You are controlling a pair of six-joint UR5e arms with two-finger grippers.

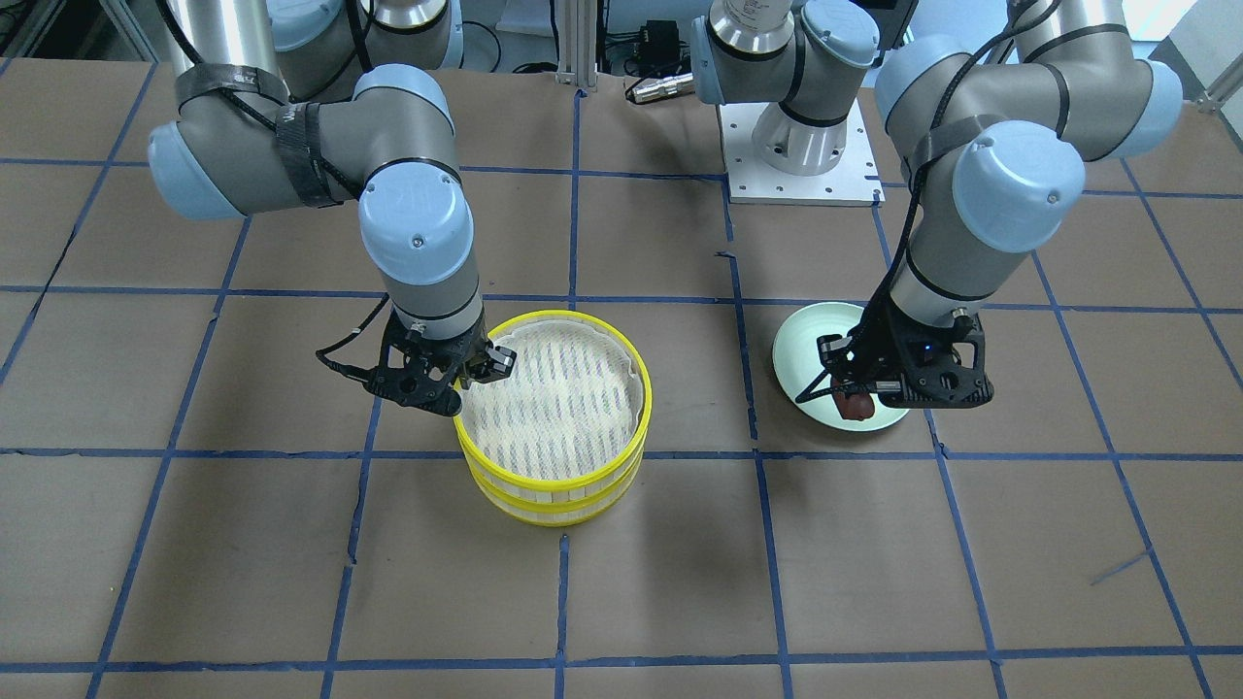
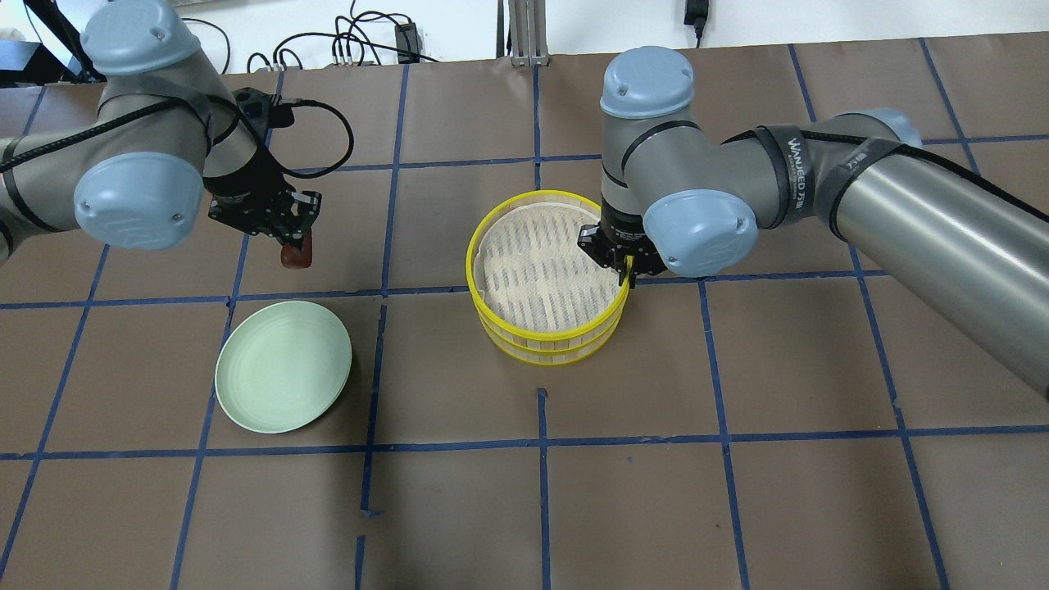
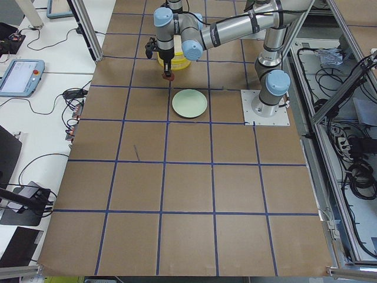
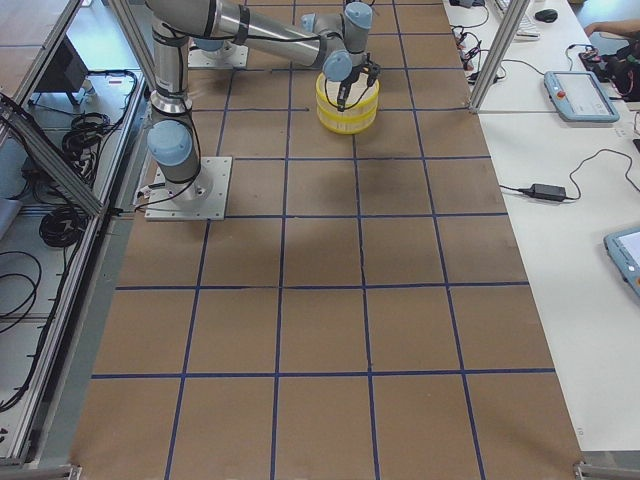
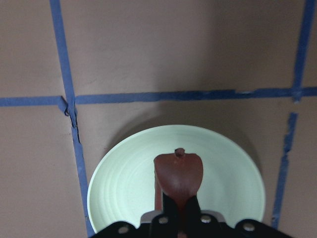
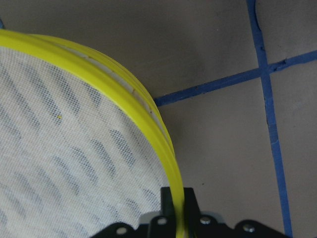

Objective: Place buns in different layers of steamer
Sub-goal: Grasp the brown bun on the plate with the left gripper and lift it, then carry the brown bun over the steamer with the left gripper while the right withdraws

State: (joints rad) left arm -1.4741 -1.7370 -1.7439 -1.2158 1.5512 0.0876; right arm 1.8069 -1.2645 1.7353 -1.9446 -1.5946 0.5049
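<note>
My left gripper (image 2: 288, 233) is shut on the dark reddish-brown bun (image 2: 297, 252) and holds it in the air above the pale green plate (image 2: 283, 365). In the left wrist view the bun (image 5: 178, 174) hangs over the plate (image 5: 124, 183). The two steamer layers are stacked, the top layer (image 2: 537, 197) on the lower layer (image 2: 557, 352). My right gripper (image 2: 623, 266) is shut on the top layer's yellow rim (image 6: 124, 84). The top layer's mesh holds nothing. The white bun is not in view.
The brown table top carries a grid of blue tape lines (image 2: 541, 447). The right arm's base plate (image 1: 801, 180) is at the robot's side of the table. The plate (image 1: 806, 345) holds nothing.
</note>
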